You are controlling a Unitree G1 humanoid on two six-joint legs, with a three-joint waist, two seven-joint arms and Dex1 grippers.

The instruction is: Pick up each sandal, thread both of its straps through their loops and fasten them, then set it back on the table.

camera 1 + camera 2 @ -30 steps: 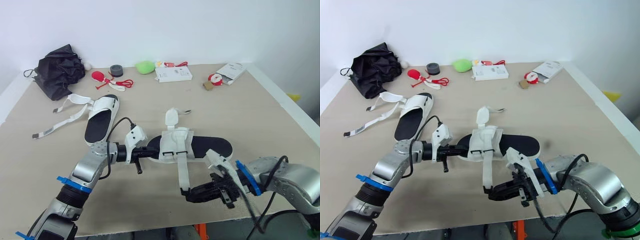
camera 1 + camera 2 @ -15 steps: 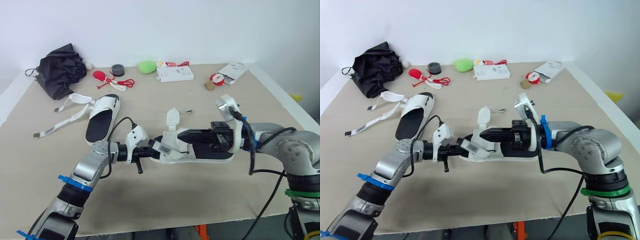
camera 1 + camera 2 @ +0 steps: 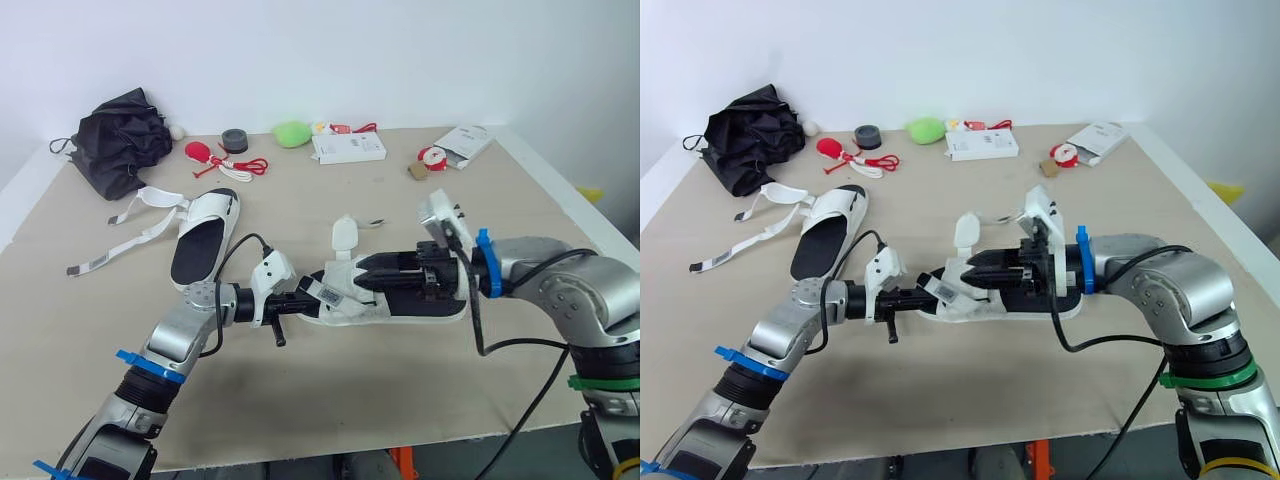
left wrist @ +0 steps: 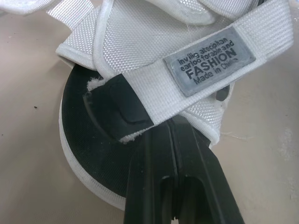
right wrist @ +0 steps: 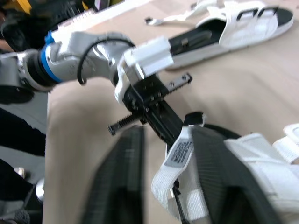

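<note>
On the surface [image 3: 330, 400], the left gripper [image 3: 297, 305] kept fingers clamped on the sandal [image 3: 347, 313] toe while the right gripper [image 3: 362, 276], fingers apart, was above the labelled strap [image 3: 327, 294]; fastening looked underway, the strap next needing a pinch.

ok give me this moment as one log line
left hand shut on near sandal toe | right hand open above its label strap | far sandal unfastened on table
</note>
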